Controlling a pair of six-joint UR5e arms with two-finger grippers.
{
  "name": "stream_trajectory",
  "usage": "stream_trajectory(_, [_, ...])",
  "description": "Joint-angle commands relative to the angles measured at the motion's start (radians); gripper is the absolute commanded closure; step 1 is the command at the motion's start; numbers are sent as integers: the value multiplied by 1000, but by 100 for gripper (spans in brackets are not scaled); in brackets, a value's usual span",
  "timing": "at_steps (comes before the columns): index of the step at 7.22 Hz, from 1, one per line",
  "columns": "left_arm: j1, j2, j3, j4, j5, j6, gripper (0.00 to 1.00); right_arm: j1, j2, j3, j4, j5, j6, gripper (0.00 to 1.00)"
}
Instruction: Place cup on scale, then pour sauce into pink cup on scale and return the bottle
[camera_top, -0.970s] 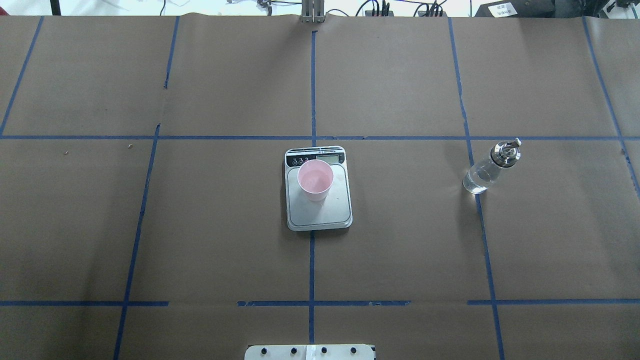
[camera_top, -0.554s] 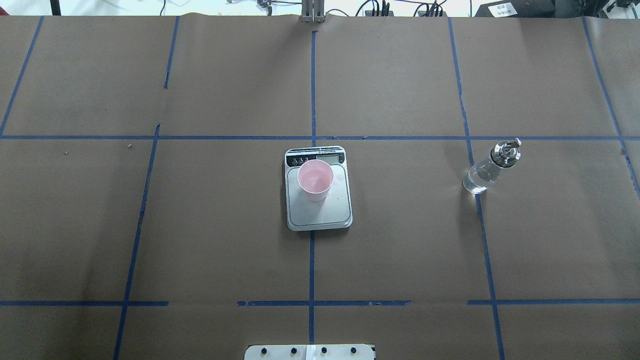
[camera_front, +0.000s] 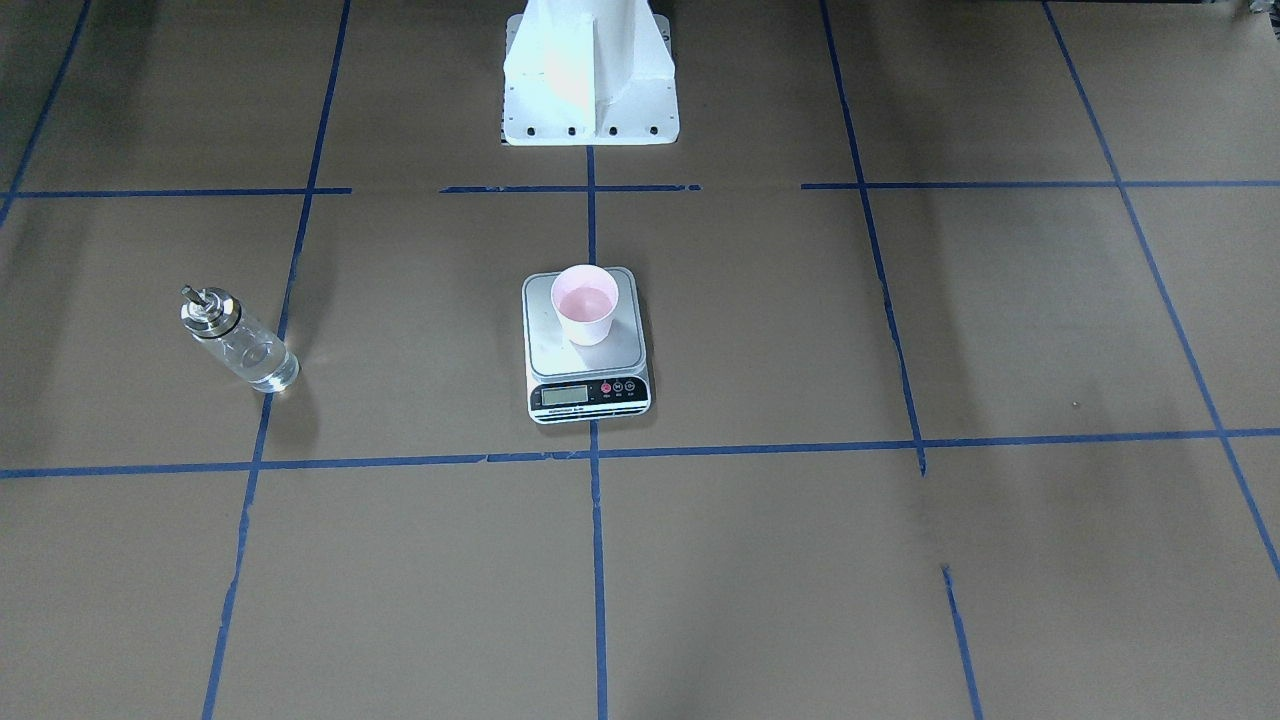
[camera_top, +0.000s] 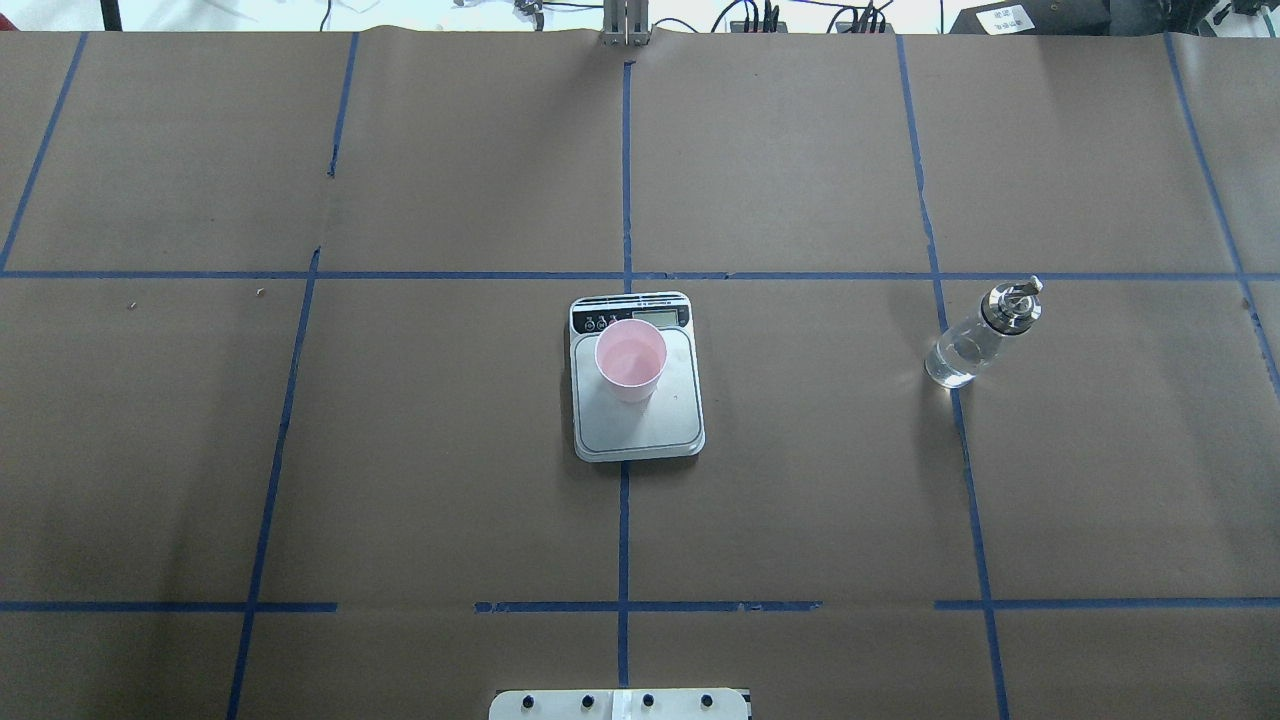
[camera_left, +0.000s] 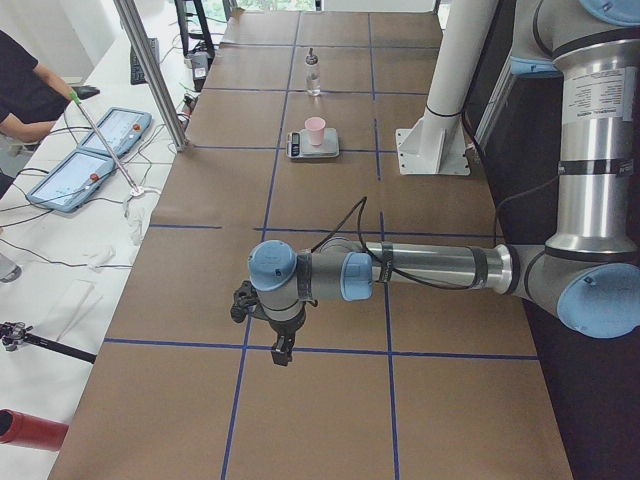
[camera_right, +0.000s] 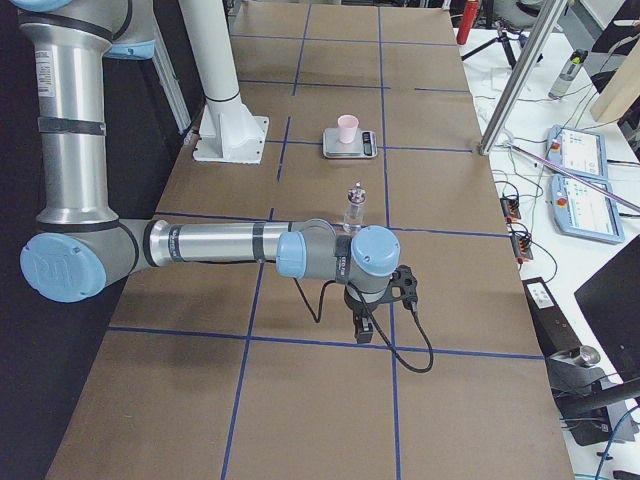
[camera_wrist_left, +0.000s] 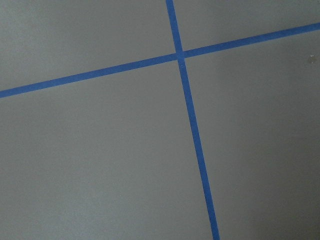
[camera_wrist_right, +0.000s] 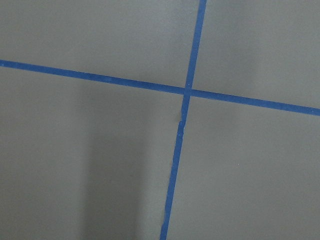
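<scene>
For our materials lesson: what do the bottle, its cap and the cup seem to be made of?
The bottle: likely glass, see-through with bright glints. The cap: likely polished metal, silvery and shiny. The cup: matte pale pink, paper or plastic; the look leaves it open.

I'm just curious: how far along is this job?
Done: the cup stands on the scale, and the bottle stands upright, apart from it. In hand: nothing; the left gripper and right gripper hang far away. Left: perhaps nothing, though I cannot tell whether the cup holds liquid.
</scene>
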Motion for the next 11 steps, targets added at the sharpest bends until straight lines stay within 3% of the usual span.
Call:
stream_trajectory(1, [0,-2,2,0,-1,-58,0,-1,1,0,1,-1,0,0])
stream_trajectory(3, [0,-2,-5,-20,-3,-199,0,1,2,0,0,-1,2,0])
stream_trajectory(11, [0,-11,2,-32,-6,-201,0,-1,2,0,0,0,2,0])
